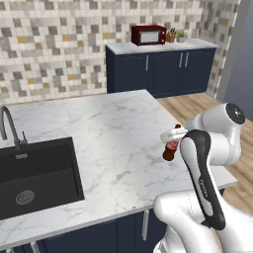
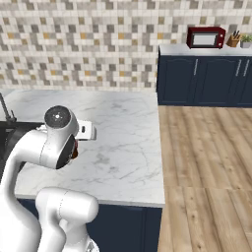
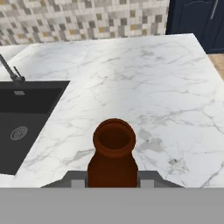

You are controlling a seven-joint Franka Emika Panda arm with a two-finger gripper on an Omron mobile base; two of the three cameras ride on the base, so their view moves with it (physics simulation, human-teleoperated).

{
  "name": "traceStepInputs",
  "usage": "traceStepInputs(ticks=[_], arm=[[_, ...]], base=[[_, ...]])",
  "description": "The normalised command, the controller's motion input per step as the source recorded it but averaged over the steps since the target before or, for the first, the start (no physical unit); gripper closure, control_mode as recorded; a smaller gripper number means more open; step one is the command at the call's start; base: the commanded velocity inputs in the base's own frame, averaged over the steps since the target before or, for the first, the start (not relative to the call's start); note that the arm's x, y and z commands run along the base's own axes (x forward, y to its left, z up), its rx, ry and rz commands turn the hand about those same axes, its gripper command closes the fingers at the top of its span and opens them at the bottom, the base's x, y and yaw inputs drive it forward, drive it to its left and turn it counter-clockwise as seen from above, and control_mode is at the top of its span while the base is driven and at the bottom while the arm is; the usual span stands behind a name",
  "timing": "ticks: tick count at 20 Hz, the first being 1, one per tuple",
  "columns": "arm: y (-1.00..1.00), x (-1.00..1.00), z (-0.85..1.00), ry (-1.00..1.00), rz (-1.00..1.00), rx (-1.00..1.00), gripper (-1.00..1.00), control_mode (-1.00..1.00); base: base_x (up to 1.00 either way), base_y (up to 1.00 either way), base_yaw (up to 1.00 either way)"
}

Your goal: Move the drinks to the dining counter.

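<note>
Clamped between the fingers at the bottom centre of the hand view, the brown cola bottle [image 3: 113, 155] is being held upright, its open mouth facing the lens. Both jaws of the gripper [image 3: 113, 181] are pressing its sides, nearly closed. In the left base view, the bottle [image 1: 171, 148] is showing right of centre over the dining counter [image 1: 118, 128], whose black sink [image 1: 37, 173] is sitting at the left.

White marble bench [image 1: 113, 128] on navy cabinets, with a black sink [image 1: 34, 173] set into its left part and a curved tap [image 1: 10, 126] just behind (drain visible in the basin). Further bench [image 1: 158, 47] against the tiled wall, carrying a red microwave [image 1: 148, 34].
</note>
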Motion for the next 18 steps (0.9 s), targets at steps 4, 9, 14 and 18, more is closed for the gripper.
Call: traceStepInputs(ticks=[4, 9, 14, 18], arm=[[0.0, 0.52, -0.33, 0.08, 0.0, 0.0, 1.0, -1.0], [0.0, 0.34, -0.43, 0.09, 0.0, 0.0, 1.0, -1.0], [0.0, 0.23, -0.4, 0.03, 0.0, 0.0, 1.0, -1.0], [0.0, 0.31, -0.42, 0.0, 0.0, 0.0, 1.0, -1.0]], base=[[0.0, 0.0, 0.0], [0.0, 0.0, 0.0], [0.0, 0.0, 0.0], [0.0, 0.0, 0.0]])
